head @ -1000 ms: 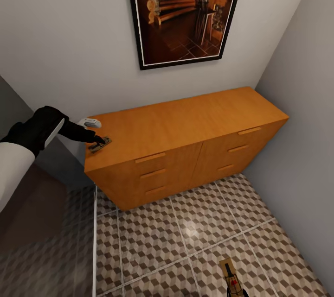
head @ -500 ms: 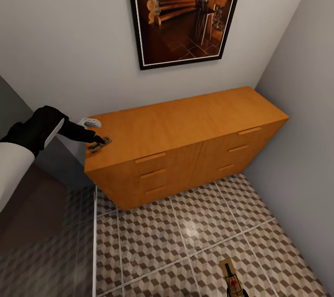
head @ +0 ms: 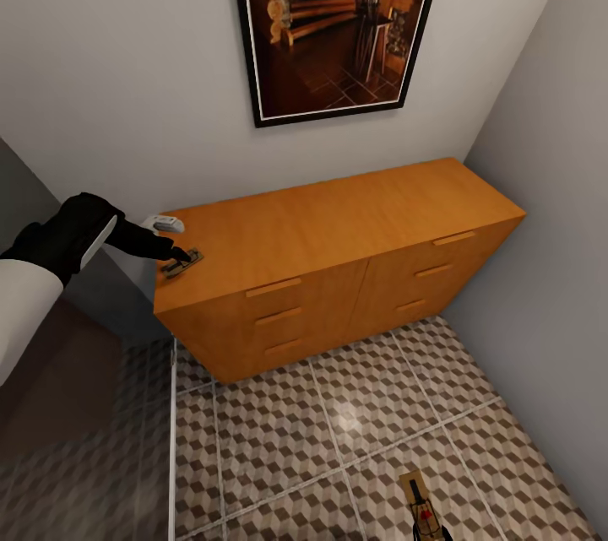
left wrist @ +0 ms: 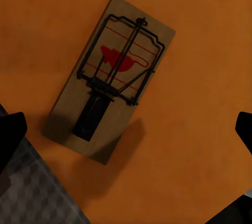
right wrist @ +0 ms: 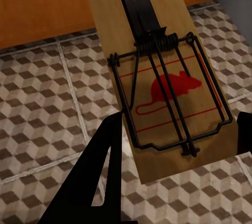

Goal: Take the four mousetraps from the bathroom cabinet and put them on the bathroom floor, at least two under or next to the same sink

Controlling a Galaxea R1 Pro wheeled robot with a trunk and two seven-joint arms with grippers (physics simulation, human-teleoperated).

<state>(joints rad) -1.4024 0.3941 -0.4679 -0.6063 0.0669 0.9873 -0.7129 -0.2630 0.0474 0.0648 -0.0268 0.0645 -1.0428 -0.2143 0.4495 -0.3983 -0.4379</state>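
My left gripper [head: 179, 255] hovers, jaws spread, over a tan wooden mousetrap [left wrist: 109, 78] at the orange-brown cabinet's [head: 338, 224] left corner, left of frame. My right gripper [right wrist: 173, 145] pinches another mousetrap [right wrist: 160, 74] above the cube-patterned floor [head: 295, 431]. A skewed closure could nudge the trap off that edge.

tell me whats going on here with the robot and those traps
The robot's left gripper hovers open over a mousetrap lying on the cabinet top near its left edge, not gripping it. Its right gripper holds a second mousetrap above the tiled floor in front of the cabinet. The drawers look closed.
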